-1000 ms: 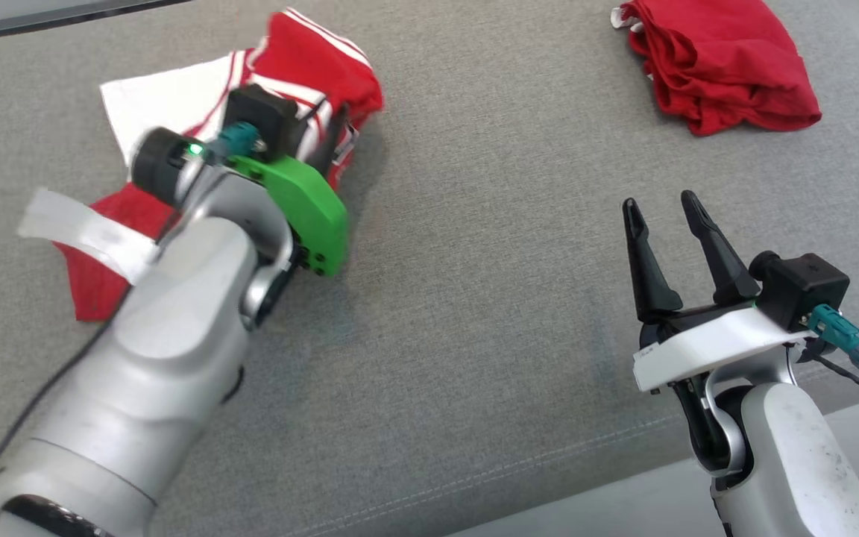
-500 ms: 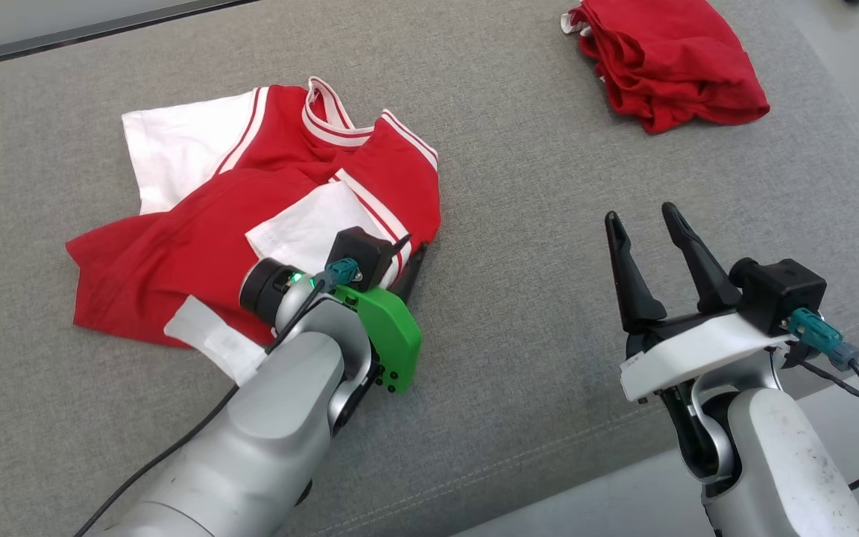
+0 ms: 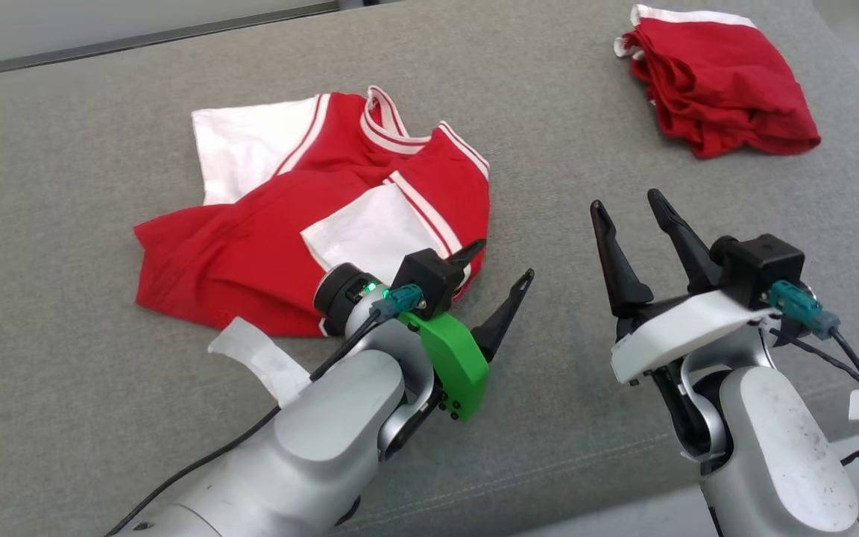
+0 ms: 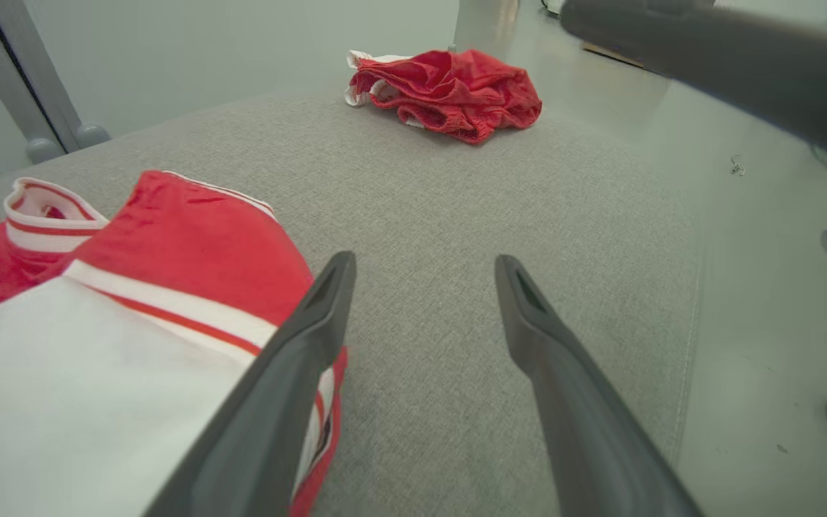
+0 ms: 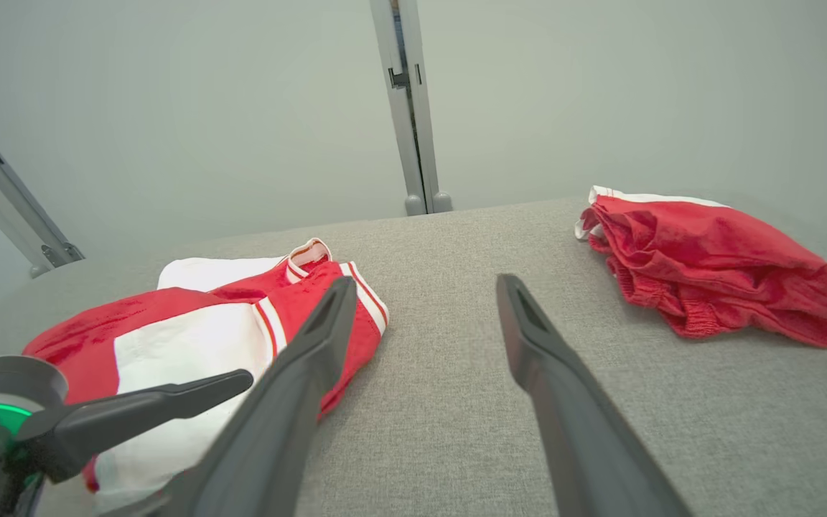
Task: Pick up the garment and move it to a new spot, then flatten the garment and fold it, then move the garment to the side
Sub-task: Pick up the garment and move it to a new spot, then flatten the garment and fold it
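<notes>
One garment [image 3: 250, 246], just beside gaping left pincer [image 3: 505, 259]

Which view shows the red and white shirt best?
The head view: the red and white shirt lies crumpled on the grey cushion, nearly its whole outline visible, the left claw overlapping its near edge. The left wrist view catches its near corner and collar; the right wrist view sees it low and foreshortened.

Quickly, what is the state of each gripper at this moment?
Left gripper: open, holding nothing, at the edge of the red and white shirt.
Right gripper: open, holding nothing.
</notes>
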### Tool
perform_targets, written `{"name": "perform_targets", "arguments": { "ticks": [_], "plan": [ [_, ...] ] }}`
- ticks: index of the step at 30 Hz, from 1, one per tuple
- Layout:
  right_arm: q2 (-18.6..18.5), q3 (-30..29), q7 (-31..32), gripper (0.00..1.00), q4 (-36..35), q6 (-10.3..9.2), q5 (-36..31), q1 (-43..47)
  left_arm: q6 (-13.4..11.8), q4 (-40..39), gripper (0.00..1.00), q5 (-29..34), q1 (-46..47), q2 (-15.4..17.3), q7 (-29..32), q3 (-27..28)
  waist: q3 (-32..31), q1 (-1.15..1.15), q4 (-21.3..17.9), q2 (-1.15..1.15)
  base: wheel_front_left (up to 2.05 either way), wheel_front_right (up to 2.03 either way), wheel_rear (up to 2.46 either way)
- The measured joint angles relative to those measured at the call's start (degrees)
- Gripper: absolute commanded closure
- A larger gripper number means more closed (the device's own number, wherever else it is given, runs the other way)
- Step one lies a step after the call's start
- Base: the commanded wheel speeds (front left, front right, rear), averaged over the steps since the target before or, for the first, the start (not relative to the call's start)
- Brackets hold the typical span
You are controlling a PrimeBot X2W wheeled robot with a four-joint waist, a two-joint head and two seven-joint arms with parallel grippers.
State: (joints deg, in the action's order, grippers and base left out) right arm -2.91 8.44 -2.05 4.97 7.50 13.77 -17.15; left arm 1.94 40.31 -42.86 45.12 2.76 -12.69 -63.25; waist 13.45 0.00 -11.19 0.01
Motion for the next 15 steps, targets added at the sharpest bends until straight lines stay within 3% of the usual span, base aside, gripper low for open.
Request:
{"name": "perform_targets", "arguments": {
  "ticks": [5,15],
  "plan": [
    [-0.5,0.2,1.4,0.00,1.0,0.00,-0.5,-1.4,-1.7,0.7,0.00,-0.1,0.2,0.6,-0.8,0.5,-1.1,0.00,3.8,0.00,0.00,0.00,0.00],
    [-2.5,4.1,4.1,0.00,7.4,0.00,-0.3,-5.6,-5.4,-4.1,0.00,-3.3,-6.1,5.9,-2.0,6.8,-3.8,0.00,13.4,0.00,0.00,0.00,0.00]
  ]
}}
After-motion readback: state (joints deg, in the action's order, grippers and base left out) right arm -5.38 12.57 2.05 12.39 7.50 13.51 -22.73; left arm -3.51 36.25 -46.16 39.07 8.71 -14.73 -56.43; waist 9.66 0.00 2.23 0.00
